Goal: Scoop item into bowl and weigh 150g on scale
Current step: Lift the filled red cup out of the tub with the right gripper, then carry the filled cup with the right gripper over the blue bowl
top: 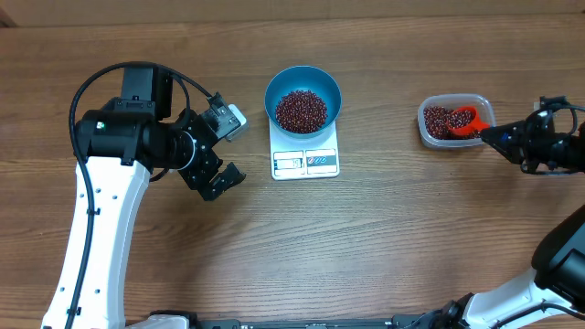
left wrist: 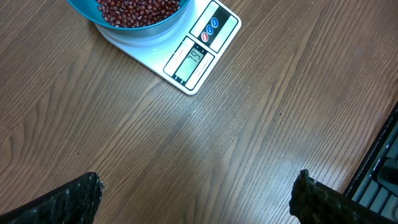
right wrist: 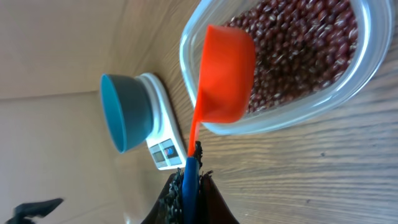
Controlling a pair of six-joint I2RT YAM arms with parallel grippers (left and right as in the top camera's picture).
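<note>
The blue bowl (top: 303, 99) sits on the white scale (top: 305, 161) at the table's middle, with a heap of dark red-brown beans (top: 301, 110) inside. More beans fill the clear plastic tub (top: 454, 121) at the right. My right gripper (top: 485, 134) is shut on the blue handle of the red scoop (right wrist: 224, 74), whose cup sits in the tub over the beans (right wrist: 298, 50). Left of the scale my left gripper (top: 218, 151) stands open with nothing between its fingers (left wrist: 74, 199). In the left wrist view the bowl (left wrist: 134, 18) and the scale (left wrist: 196, 56) with its lit display show.
The left arm's white link (top: 96, 238) runs along the left side. A dark rail (left wrist: 379, 168) lies at the table's edge in the left wrist view. Bare wood stretches between scale and tub.
</note>
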